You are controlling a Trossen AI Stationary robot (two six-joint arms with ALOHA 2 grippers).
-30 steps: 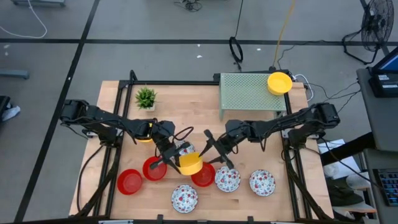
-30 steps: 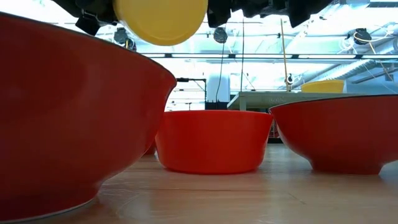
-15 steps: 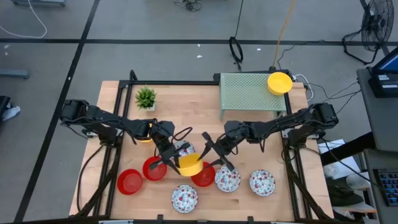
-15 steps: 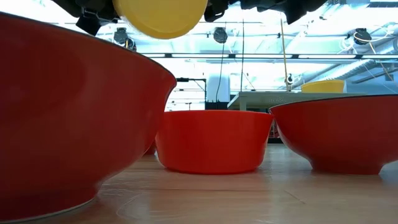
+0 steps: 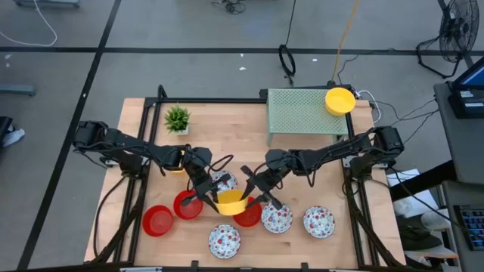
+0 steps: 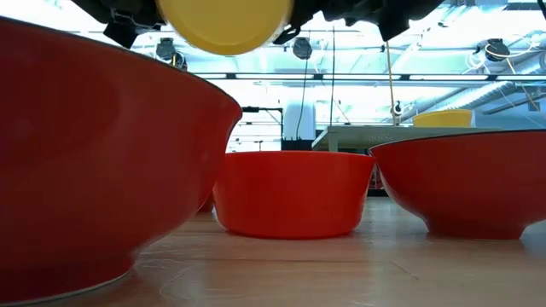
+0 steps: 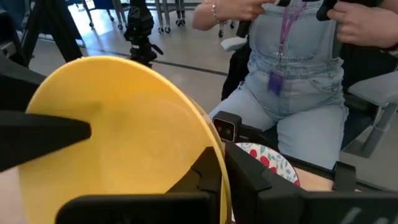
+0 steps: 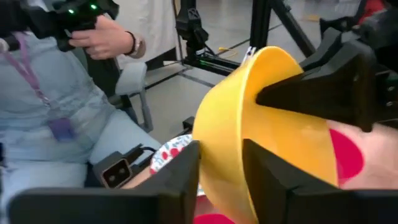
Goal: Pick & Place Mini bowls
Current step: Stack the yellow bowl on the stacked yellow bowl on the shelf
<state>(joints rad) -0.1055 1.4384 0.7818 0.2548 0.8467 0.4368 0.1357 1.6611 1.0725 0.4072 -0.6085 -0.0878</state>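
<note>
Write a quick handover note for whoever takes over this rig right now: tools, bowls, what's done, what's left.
Left tool: shut on the yellow bowl, held in the air mid-table.
Right tool: fingers straddle that bowl's rim, not clearly clamped.
Done: one yellow bowl on the green rack.
Left: three red bowls and the floral bowls at the front of the table, plus another yellow bowl behind the left arm.

No legible text — nothing to record.
All four views checked: the yellow bowl carries no lettering, brand, number or sign, and neither do the other bowls or the worktop. A tag hangs from a person's purple lanyard in the left wrist view, too small to make out any writing — same for the screen at the high view's right edge.
</note>
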